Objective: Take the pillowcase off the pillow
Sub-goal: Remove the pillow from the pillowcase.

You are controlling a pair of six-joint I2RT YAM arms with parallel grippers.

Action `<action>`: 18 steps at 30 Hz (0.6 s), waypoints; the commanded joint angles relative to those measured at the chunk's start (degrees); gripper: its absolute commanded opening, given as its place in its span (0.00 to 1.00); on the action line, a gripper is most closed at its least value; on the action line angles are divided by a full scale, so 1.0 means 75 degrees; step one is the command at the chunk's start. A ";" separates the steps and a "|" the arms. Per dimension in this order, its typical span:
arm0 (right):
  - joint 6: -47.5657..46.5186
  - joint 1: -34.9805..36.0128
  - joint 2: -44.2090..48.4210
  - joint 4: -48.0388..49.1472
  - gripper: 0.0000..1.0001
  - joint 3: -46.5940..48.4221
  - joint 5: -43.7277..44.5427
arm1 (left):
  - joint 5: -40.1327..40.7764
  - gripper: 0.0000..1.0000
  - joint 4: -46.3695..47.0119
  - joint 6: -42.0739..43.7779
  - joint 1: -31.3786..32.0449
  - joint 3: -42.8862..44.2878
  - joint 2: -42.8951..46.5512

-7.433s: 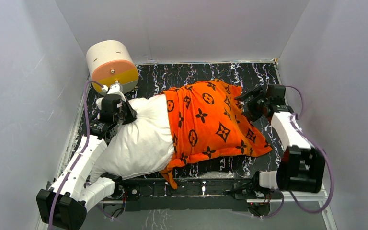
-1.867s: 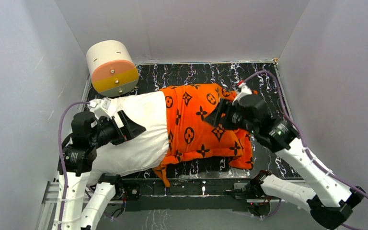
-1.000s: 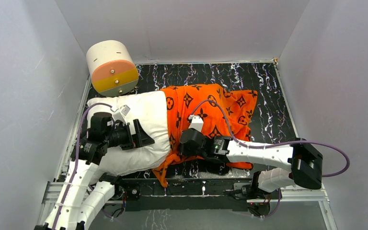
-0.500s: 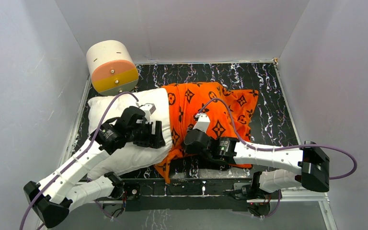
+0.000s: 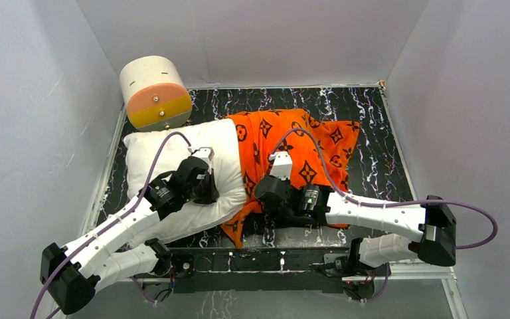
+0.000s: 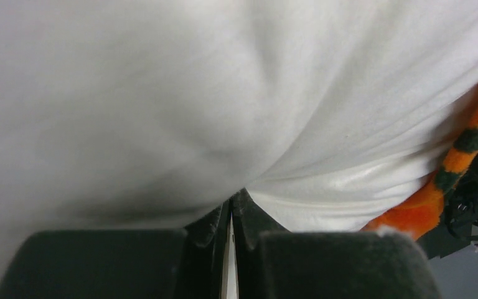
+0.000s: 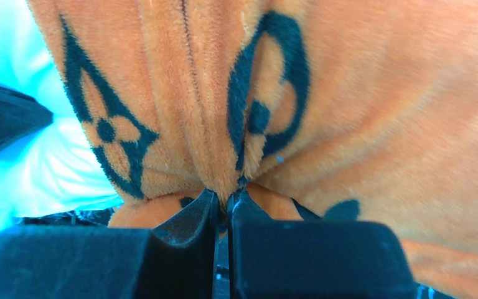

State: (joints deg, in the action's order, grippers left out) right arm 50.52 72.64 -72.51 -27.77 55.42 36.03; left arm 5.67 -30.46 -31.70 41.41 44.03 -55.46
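The white pillow [image 5: 166, 153] lies across the dark marbled floor, its left half bare. The orange pillowcase [image 5: 305, 143] with black motifs still covers its right half. My left gripper [image 5: 206, 193] presses on the pillow's near side by the case's open edge; in the left wrist view the gripper [image 6: 231, 202] is shut, pinching a fold of white pillow [image 6: 236, 93] fabric. My right gripper [image 5: 269, 194] sits at the pillowcase's near left edge; in the right wrist view the gripper [image 7: 225, 198] is shut on a bunched fold of orange pillowcase [image 7: 323, 93].
A cream-and-orange cylinder [image 5: 155, 92] stands at the back left corner against the wall. White walls close in the floor [image 5: 372, 119] on three sides. A loose orange flap [image 5: 236, 229] of the case hangs toward the near rail.
My left gripper moved right along the pillow and closed on its fabric. My right gripper closed on the pillowcase edge, and the pillow shifted slightly toward the back.
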 commanded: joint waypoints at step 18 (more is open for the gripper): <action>0.1185 -0.0158 0.2264 0.1571 0.89 -0.1443 -0.2191 | 0.0769 0.00 -0.0251 -0.0134 -0.0037 -0.0423 0.0354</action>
State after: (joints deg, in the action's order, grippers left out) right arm 53.93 71.35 -52.56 -30.04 48.77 28.47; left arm 9.04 -29.15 -34.37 41.74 43.13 -53.58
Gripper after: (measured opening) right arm 0.843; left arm 0.007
